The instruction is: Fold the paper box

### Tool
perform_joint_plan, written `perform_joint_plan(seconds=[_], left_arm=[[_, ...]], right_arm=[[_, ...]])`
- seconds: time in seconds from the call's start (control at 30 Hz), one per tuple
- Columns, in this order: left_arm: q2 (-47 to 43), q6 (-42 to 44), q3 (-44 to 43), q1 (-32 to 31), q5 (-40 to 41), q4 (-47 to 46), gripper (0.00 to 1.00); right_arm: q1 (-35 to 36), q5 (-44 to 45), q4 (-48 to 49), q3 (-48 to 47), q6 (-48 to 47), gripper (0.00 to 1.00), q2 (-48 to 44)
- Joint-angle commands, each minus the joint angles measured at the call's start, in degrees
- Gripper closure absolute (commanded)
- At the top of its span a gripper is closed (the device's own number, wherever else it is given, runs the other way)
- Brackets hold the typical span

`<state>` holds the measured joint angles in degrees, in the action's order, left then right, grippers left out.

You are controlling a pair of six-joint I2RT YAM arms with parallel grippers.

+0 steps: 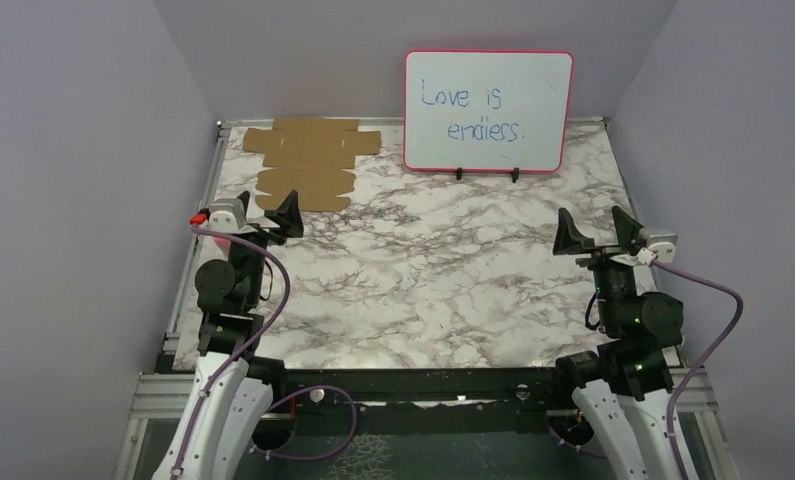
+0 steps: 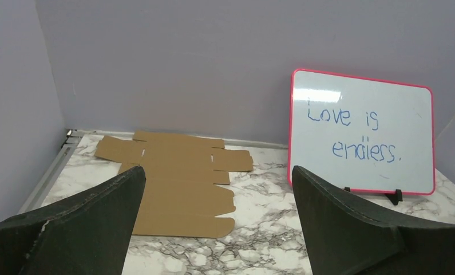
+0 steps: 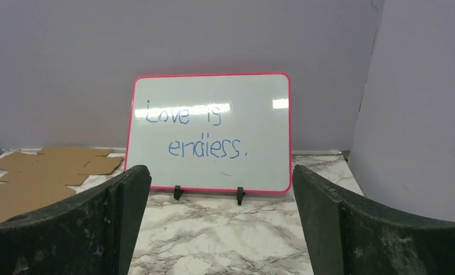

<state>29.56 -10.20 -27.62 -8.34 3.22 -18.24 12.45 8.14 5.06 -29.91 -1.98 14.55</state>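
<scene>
**Paper box**: Plain brown cardboard, a flat die-cut sheet with flaps, notches and creases. It lies flat on the marbled table, just left of the whiteboard and close to the back wall. No panel is raised. I can make out no print, label or brand mark on it.

**Whiteboard:** Pink frame, propped upright on two small black feet. It carries two lines of blue marker handwriting, "Love is" over "endless." This is the only legible writing on show.

**Left gripper**: Jaws spread wide, with nothing between them. It hangs in front of and to the left of the whiteboard, just short of the sheet's near edge and facing it.

**Right gripper**: Jaws spread wide and empty. It hangs in front of the whiteboard's right edge, well apart from the sheet.

**Step in hand:** By my reckoning this is the very start. No crease is worked and neither arm touches the cardboard.

**Next move:** The left arm looks best placed to reach the sheet. The sheet probably needs drawing away from the wall, toward the open table in front of the whiteboard, so that both arms can get at it. Thin card lying flat likely calls for pressing and sliding, or catching an edge flap, before any side panel can be lifted along its crease.
</scene>
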Motion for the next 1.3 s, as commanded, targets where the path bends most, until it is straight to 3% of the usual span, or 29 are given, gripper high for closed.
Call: perform_joint_plan(seconds=[0.0, 0.37, 0.63, 0.97, 1.27], left_arm=[[0.32, -1.00, -0.27, 0.41, -1.59, -1.77, 0.01], [0.42, -1.89, 0.19, 0.44, -2.85, -1.72, 0.01], [8.65, -3.21, -1.92, 0.49, -5.61, -1.24, 0.01], [27.97, -4.55, -12.79, 0.46, -8.75, 8.67, 0.01], [52.11, -8.10, -25.79, 0.47, -10.35, 14.58, 0.01]], right_arm=[[0.69, -0.04, 1.90, 0.47, 0.32, 0.00, -1.09], [0.85, -0.54, 0.51, -0.03, 0.13, 0.00, -1.19], [0.87, -0.77, -0.68, -0.23, 0.45, 0.00, -1.71], [0.83, -1.48, -1.59, -0.58, 0.89, 0.00, -5.04], [0.82, -1.30, -2.69, -0.59, 1.02, 0.00, -6.47]])
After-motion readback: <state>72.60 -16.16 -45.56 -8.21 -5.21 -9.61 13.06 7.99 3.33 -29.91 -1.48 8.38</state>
